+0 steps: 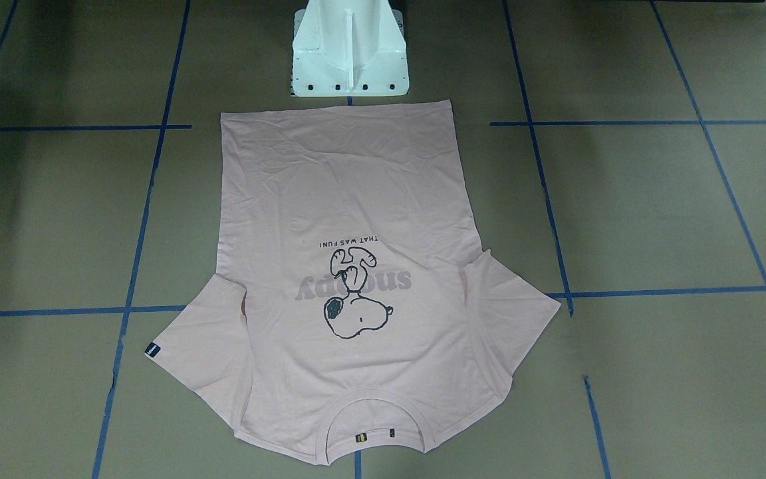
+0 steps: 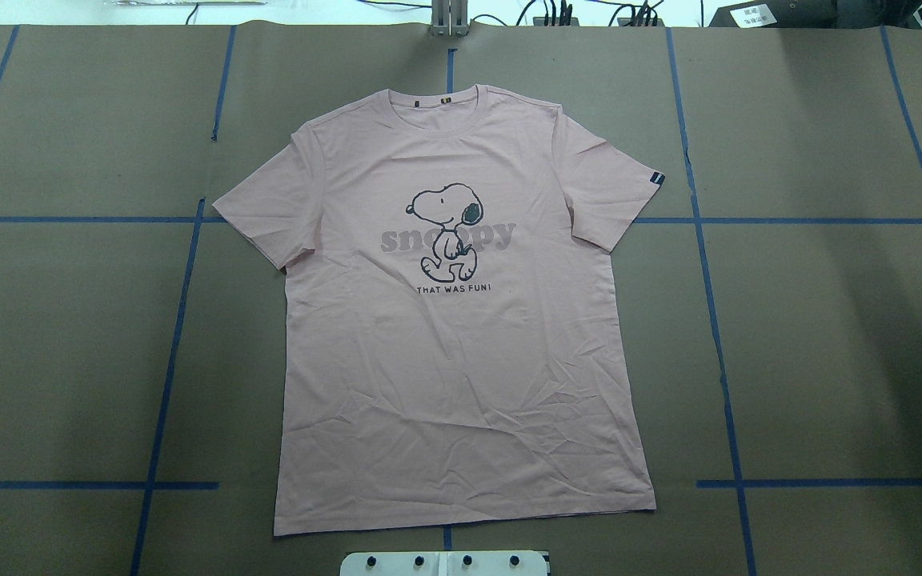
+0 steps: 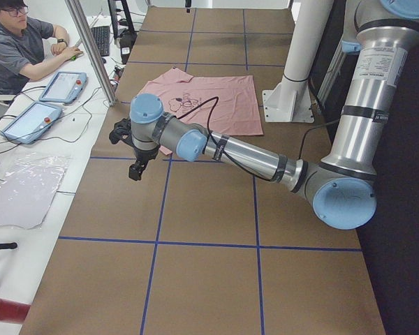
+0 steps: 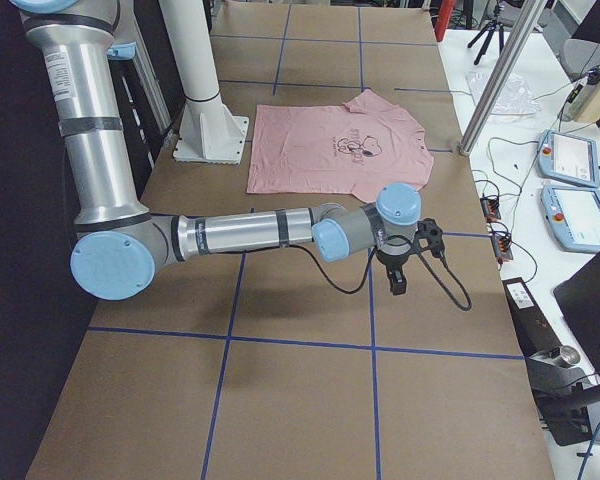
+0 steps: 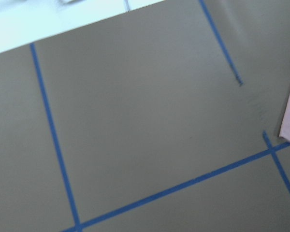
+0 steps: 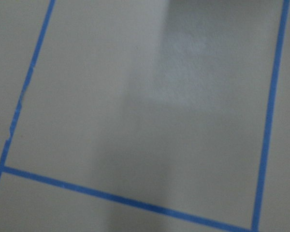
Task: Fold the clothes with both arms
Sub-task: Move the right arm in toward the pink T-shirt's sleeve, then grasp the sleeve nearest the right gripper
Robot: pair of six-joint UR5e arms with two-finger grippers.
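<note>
- One pale pink T-shirt [image 1: 356, 199], exterior front-facing view: it lies flat on the brown table [image 1: 655, 213], print side up, both sleeves spread. The hem is just beside the white pedestal base [image 1: 350, 53], and the ribbed collar [image 1: 373, 399] is at the end away from it. A small black sleeve tag [image 1: 151, 350] sits on the sleeve at the view's left.
- Overhead exterior: the shirt is centred on the table, across the blue tape lines [image 2: 717, 352]. The Snoopy print [image 2: 446, 232] overlaps grey "snoopy" lettering, with "THAT WAS FUN!" beneath. Light creases run over the lower half. The tagged sleeve is on the robot's right.
- Exterior left: the left arm [image 3: 251, 157] is stretched well above the table towards the operators' edge. The left gripper [image 3: 135, 171] points down over bare table, apart from the shirt, which lies beyond it. Jaw state: cannot tell from this view. A person [image 3: 17, 49] sits at a side desk beside two teach pendants [image 3: 63, 85].
- Exterior right: the right arm [image 4: 240, 232] is stretched out likewise. The right gripper [image 4: 396, 284] points down over bare table near a tape line, apart from the shirt. Jaw state: cannot tell.
- Left wrist-mounted: brown surface with tape lines, and a strip of pink shirt at the right border. This gives nothing on the jaws.
- Right wrist-mounted: blurred table surface with tape lines only.
</note>
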